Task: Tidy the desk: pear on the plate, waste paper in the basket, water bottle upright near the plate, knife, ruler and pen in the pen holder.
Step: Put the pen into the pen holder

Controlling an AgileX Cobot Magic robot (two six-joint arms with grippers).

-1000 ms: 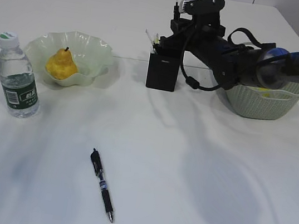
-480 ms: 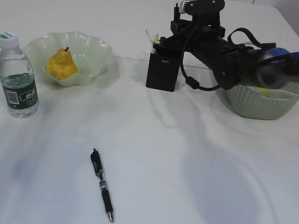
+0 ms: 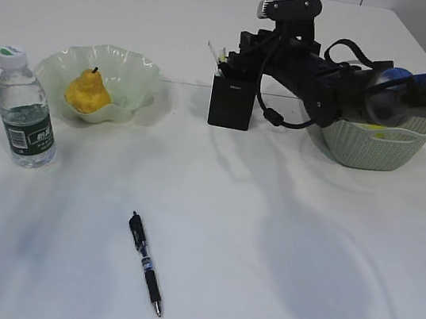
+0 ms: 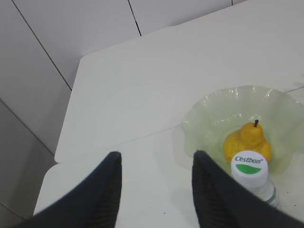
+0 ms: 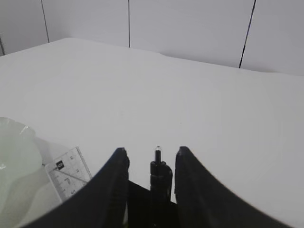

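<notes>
Here my right gripper (image 5: 151, 164) sits over the pen holder (image 3: 231, 102), its jaws spread apart around a dark pen-like item (image 5: 159, 173) standing between them without touching.

The clear ruler (image 5: 70, 176) leans in the holder just left of it. My left gripper (image 4: 154, 183) hangs spread with nothing in it above the upright water bottle (image 3: 26, 110), which stands on the counter (image 3: 281, 242) beside the plate (image 3: 133, 75) carrying the pear (image 3: 87, 93). A pen (image 3: 146, 263) lies loose on the counter, and the basket (image 3: 375, 148) sits behind my right arm.

Yellow pear (image 3: 87, 92), pale green plate (image 3: 133, 75), black pen holder (image 3: 231, 103), grey-green woven-pattern basket (image 3: 375, 150).
</notes>
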